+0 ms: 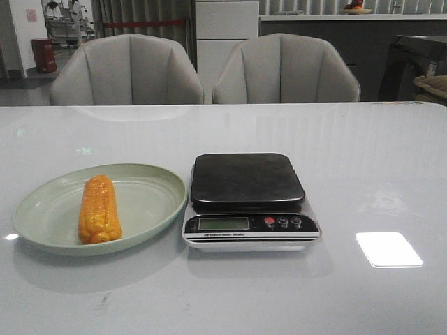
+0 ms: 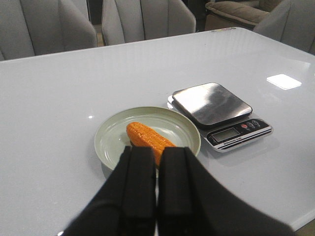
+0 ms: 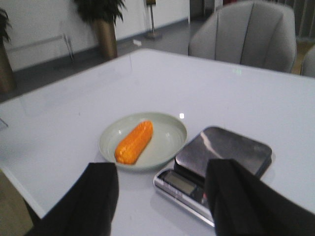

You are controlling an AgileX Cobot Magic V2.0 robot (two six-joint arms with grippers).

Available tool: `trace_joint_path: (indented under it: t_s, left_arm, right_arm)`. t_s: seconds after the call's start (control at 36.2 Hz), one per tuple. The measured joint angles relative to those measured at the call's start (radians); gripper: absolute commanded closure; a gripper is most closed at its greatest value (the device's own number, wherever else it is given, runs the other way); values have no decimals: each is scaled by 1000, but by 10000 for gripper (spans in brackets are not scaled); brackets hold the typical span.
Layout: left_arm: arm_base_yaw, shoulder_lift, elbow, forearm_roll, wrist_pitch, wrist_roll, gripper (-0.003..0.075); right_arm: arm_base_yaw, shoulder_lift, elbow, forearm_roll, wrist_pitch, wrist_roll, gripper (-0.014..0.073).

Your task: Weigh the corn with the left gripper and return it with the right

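Corn (image 1: 98, 210): lying in the pale green plate (image 1: 42, 209), left of the kitchen scale (image 1: 248, 200), lengthwise near to far.
Scale platform (image 1: 246, 179): dark, bare.
Left gripper (image 2: 157, 184): clenched on nothing, fingers pressed together, above the table (image 1: 363, 160).
Right gripper (image 3: 162, 196): released, fingers wide apart, holding nothing.

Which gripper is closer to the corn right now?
Left. The left gripper, fingers together, hangs well away from the corn on the plate. The right gripper, open, sits farther back, nearer the scale.
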Motion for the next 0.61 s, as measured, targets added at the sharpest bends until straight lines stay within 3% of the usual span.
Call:
trace_joint_path:
  t_s: [0.17, 0.25, 0.3, 0.39, 0.61]
  left_arm:
    - [0, 0, 0, 0, 0, 0, 599]
    - [0, 0, 0, 0, 0, 0, 599]
    - [0, 0, 0, 0, 0, 0, 599]
    - [0, 0, 0, 0, 0, 0, 599]
    - [0, 0, 0, 0, 0, 0, 599]
  right_arm:
    - [0, -73, 48, 0, -98, 0, 130]
    - [0, -74, 64, 0, -98, 0, 288]
    - [0, -74, 75, -3, -86, 0, 468]
    - [0, -74, 87, -10, -69, 0, 426]
    - [0, -74, 91, -11, -68, 0, 424]
